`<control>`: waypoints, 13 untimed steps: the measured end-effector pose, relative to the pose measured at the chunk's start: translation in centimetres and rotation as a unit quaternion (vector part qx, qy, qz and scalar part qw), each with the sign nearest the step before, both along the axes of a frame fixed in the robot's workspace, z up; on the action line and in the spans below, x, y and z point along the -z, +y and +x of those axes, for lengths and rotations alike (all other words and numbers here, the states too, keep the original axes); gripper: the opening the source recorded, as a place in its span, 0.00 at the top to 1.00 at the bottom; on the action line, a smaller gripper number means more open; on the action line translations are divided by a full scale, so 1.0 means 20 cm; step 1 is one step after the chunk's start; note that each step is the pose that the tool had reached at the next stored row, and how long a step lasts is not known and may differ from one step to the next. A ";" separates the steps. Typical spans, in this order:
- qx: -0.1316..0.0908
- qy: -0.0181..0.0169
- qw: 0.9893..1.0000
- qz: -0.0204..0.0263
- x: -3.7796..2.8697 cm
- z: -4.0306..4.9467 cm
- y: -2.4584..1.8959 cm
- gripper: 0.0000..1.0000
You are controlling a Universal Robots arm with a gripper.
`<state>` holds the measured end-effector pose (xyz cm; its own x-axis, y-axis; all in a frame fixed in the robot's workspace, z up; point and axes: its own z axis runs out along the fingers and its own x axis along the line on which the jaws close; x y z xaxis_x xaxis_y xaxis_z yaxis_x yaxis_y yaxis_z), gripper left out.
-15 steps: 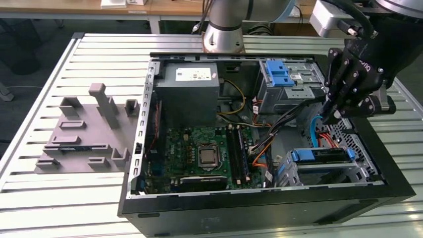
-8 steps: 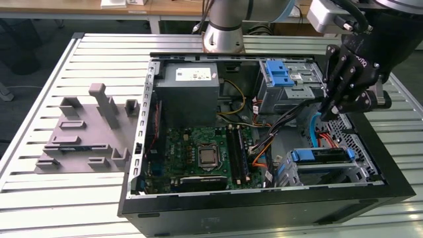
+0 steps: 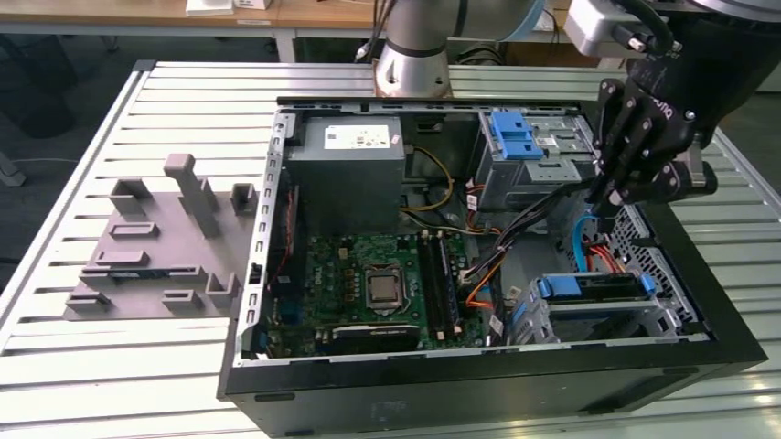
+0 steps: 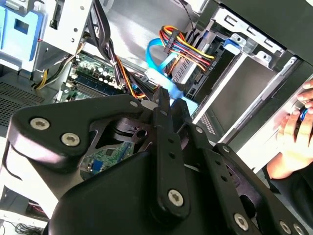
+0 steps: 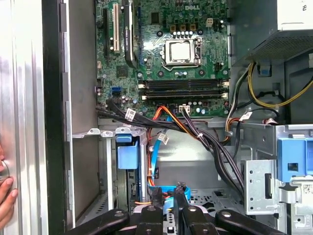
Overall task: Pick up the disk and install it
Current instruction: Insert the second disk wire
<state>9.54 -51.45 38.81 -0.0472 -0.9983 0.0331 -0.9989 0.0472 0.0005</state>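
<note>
The disk [image 3: 590,287] sits in the drive bay in the case corner nearest the camera, on the exterior view's right. Its blue carrier faces up. In the first wrist view the carrier's blue end [image 5: 128,156] shows in the bay slot. My gripper [image 3: 606,197] hangs inside the open computer case [image 3: 262,274], above and behind the disk. A thin blue cable [image 3: 583,230] rises from near the bay towards the fingertips. In both wrist views my gripper [image 4: 170,98] [image 5: 168,192] has its fingers drawn together on nothing, with that blue cable [image 4: 161,61] [image 5: 152,161] beyond them.
A grey power supply box [image 3: 347,160] and green motherboard [image 3: 372,283] fill the case's left half. A blue ribbed latch [image 3: 513,135] tops the rear drive cage. Black and coloured cable bundles [image 5: 205,137] cross beside the bay. A person's hand [image 4: 293,137] is over the table beside the case. A grey fixture plate [image 3: 153,247] lies on the table.
</note>
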 end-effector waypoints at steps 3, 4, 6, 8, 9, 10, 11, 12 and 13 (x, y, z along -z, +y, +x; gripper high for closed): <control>0.000 0.000 1.000 0.000 0.011 0.003 0.000 0.76; 0.000 0.000 1.000 0.000 0.017 0.005 0.000 0.76; 0.000 0.000 1.000 0.000 0.028 0.007 0.000 0.76; 0.000 0.000 1.000 0.000 0.040 0.007 -0.001 0.76; 0.000 0.000 1.000 0.000 0.046 0.007 -0.002 0.76; 0.000 0.000 1.000 0.000 0.052 0.007 -0.004 0.76; 0.000 0.000 1.000 0.000 0.057 0.007 -0.006 0.76; 0.000 0.000 1.000 0.000 0.063 0.007 -0.009 0.76; 0.000 0.000 1.000 0.000 0.067 0.007 -0.012 0.76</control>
<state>9.68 -51.68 37.46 -0.0472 -0.9983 0.0334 -0.9989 0.0473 0.0006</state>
